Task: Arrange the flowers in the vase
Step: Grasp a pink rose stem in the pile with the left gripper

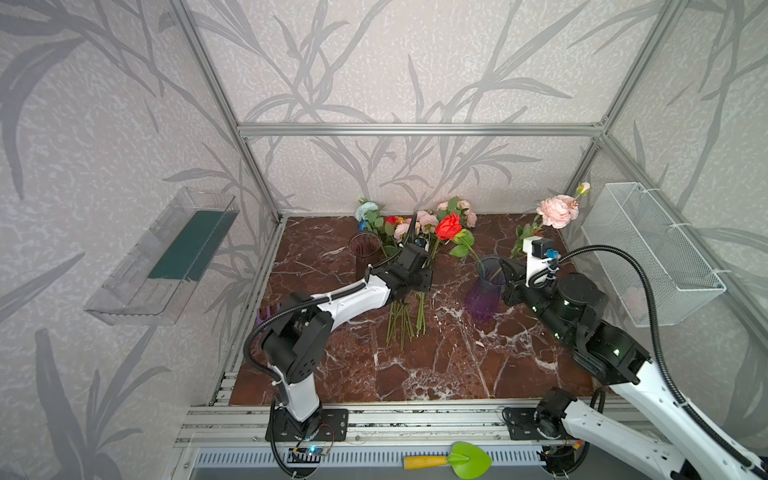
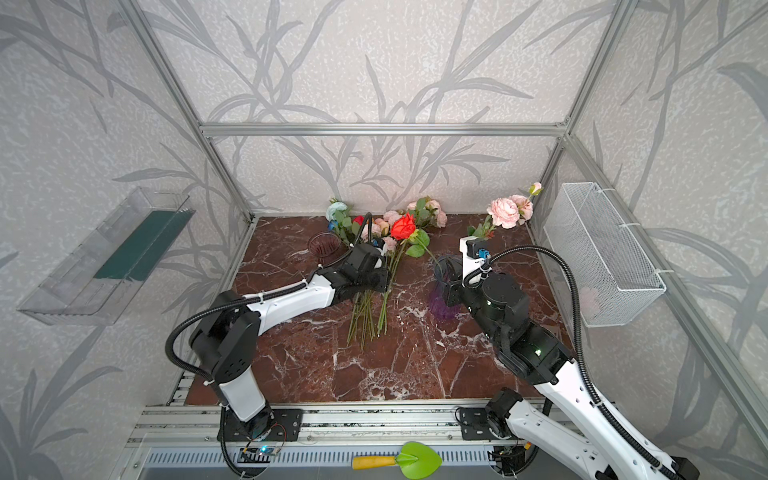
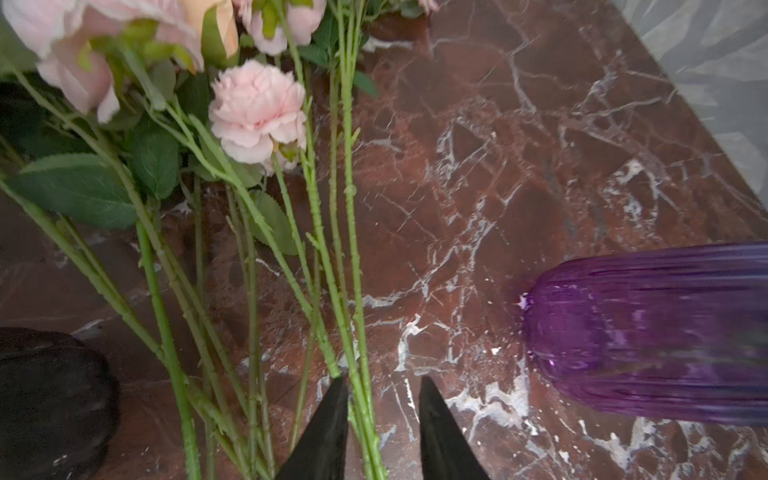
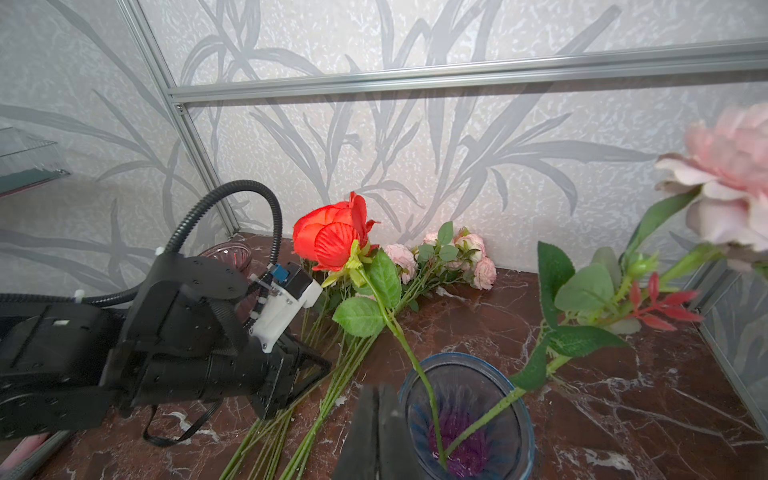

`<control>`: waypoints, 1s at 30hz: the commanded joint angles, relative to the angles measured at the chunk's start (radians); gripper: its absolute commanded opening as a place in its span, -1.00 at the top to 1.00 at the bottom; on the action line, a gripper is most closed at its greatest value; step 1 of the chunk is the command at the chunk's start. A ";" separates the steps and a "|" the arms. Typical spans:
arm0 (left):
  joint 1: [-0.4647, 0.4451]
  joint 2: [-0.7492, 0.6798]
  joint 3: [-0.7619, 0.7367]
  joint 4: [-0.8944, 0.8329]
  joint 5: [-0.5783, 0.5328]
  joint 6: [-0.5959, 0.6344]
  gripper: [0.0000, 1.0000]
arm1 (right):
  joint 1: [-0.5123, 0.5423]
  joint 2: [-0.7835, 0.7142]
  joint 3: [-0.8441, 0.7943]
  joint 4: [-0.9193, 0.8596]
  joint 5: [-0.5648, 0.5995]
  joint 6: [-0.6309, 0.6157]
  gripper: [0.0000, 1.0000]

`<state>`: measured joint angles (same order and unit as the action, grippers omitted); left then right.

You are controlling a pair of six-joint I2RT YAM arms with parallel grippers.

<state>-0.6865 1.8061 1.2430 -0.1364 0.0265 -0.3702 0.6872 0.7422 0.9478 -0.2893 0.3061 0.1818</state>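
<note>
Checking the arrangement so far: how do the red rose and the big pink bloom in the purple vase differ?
The red rose is a tight, bright-red bloom; the pink bloom is pale, frilly and looks fuller. The rose leans toward the flower pile, the pink bloom toward the wire basket. The pink bloom's stem carries a side bud; the rose's shows only leaves. Both stems stand in the purple vase.

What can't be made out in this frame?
- Purple vase: blurred and edge-cut in the left wrist view; right arm covers part in both top views.
- Left claw: hidden under its wrist in both top views.
- Pale thing in wire basket: too faint to identify, both top views.
- Right claw: contact with vase rim unclear, right wrist view.
</note>
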 commanded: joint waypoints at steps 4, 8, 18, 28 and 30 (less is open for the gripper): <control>0.040 0.122 0.142 -0.102 0.201 0.029 0.35 | 0.001 -0.060 -0.035 -0.036 0.023 0.014 0.82; 0.042 0.187 0.195 -0.120 0.188 0.044 0.35 | -0.001 -0.082 -0.049 -0.047 0.022 0.017 0.79; 0.042 0.321 0.341 -0.212 0.086 0.092 0.35 | -0.003 -0.114 -0.079 -0.065 0.006 0.043 0.79; 0.039 0.381 0.381 -0.256 0.030 0.109 0.34 | -0.005 -0.125 -0.095 -0.067 0.017 0.043 0.77; 0.039 0.384 0.381 -0.259 0.038 0.108 0.40 | -0.004 -0.125 -0.096 -0.066 0.017 0.044 0.77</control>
<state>-0.6464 2.1666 1.5940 -0.3481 0.0898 -0.2821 0.6861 0.6266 0.8642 -0.3515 0.3130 0.2169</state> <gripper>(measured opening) 0.311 0.116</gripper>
